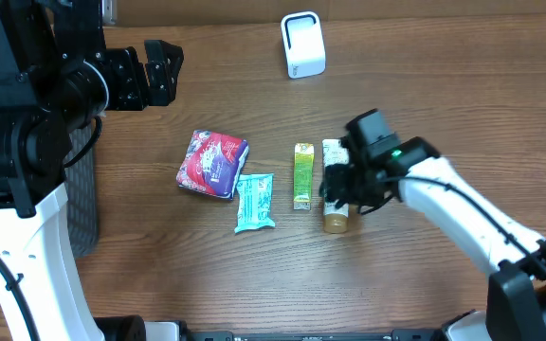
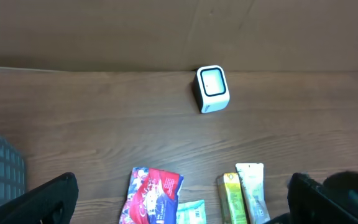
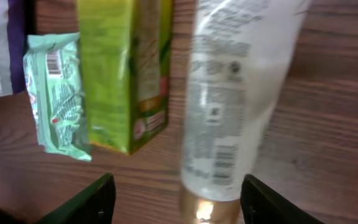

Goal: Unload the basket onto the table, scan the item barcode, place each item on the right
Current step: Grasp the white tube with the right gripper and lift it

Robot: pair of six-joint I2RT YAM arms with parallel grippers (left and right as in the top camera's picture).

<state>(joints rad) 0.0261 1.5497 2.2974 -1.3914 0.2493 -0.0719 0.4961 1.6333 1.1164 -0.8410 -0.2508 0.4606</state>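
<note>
Four items lie in a row on your wood-grain counter [image 1: 425, 85]: a glossy red-and-purple pouch [image 1: 212, 163], a crinkled teal packet [image 1: 254, 202], a slim green carton [image 1: 302, 175], and at the right end a soft white tube [image 1: 333, 152] with a gold cap [image 1: 336, 224]. The tube lies flat, cap toward the near edge, just beside the carton. Your right gripper [image 1: 341, 188] sits over the tube's near half. In the right wrist view its jaws stand apart on either side of the cap end, with bare wood showing between one finger [image 3: 93, 202] and the tube, so nothing is grasped. That view is blurred, and you cannot tell whether the other finger touches the plastic. Your left gripper [image 1: 169, 74] hangs at the far left, well apart from the row, jaws spread wide and empty. A rounded white scanner [image 1: 302, 44] stands at the far side of the counter, beyond the carton.
</note>
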